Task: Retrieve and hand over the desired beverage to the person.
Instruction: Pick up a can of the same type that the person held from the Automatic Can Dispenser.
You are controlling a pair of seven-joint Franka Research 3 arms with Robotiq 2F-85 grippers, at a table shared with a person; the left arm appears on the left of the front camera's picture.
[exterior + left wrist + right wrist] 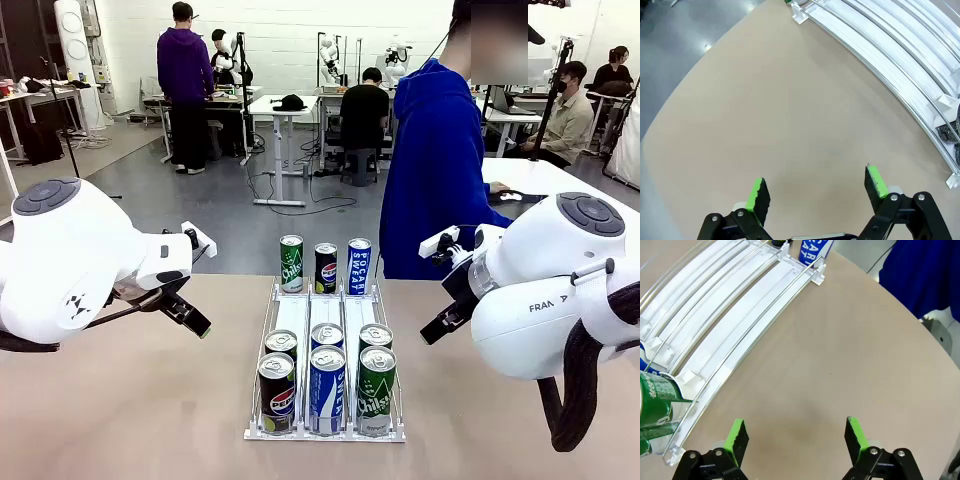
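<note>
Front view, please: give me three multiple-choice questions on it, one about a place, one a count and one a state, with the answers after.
1. Which can stands at the far end of the rack's middle lane?
A. a green one
B. the black Pepsi can
C. a blue one

2. How many cans does the rack hold in all?
A. four
B. nine
C. fifteen

3. How do the left gripper and the right gripper stand?
A. both open and empty
B. left shut on a can
C. right shut on a can

Answers:
1 B: at the far end the black can stands between a green and a blue one.
2 B: three stand at the far end and six in two rows at the near end.
3 A: each wrist view shows its gripper spread wide with nothing held.
</note>
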